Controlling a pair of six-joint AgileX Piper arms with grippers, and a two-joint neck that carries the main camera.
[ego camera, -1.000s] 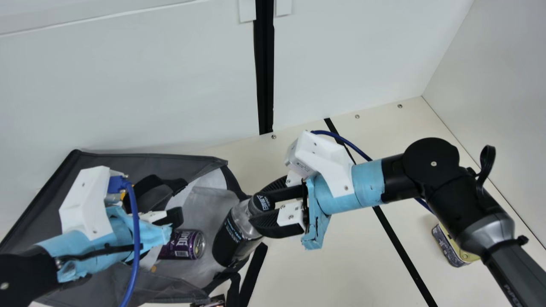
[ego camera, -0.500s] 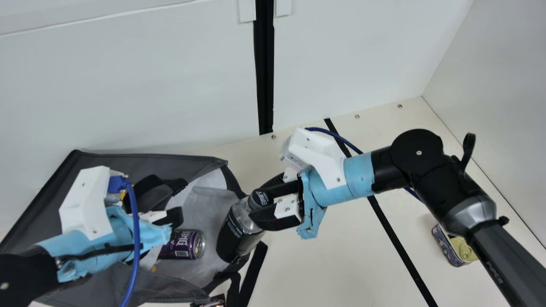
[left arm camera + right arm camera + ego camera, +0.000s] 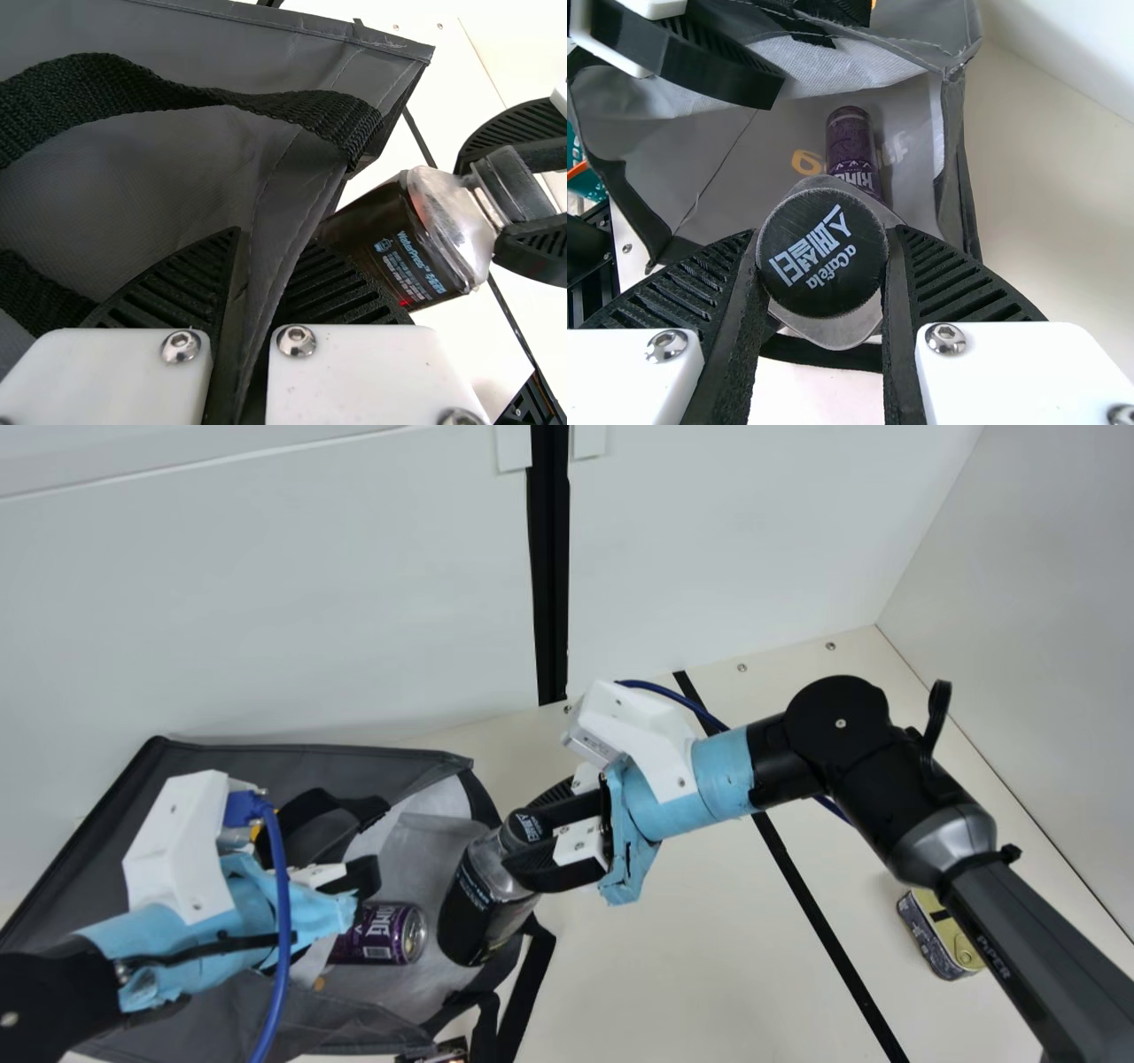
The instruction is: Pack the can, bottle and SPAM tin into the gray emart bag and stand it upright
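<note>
The gray bag (image 3: pixel 292 757) lies on its side, its mouth toward the right in the main view. My left gripper (image 3: pixel 363 881) is shut on the bag's edge; in the left wrist view the folded fabric runs between the fingers of my left gripper (image 3: pixel 252 310). Inside the bag lies the purple can (image 3: pixel 385 933). The dark bottle (image 3: pixel 483 903) tilts at the mouth, base toward the bag, its cap held by my right gripper (image 3: pixel 554 837). Seen from the right wrist, my right gripper (image 3: pixel 824 274) pinches the bottle by its black cap. The SPAM tin (image 3: pixel 939 934) is at the far right.
Black bag straps (image 3: pixel 532 974) trail onto the table (image 3: pixel 673 974) beside the mouth. A white wall (image 3: pixel 354 602) stands behind the bag, with another at the right. A small dark object (image 3: pixel 443 1052) shows at the main view's bottom edge.
My right arm has moved left and a little up in the main view, carrying the bottle slightly farther over the bag's mouth. My left arm, the bag and the can have kept still.
</note>
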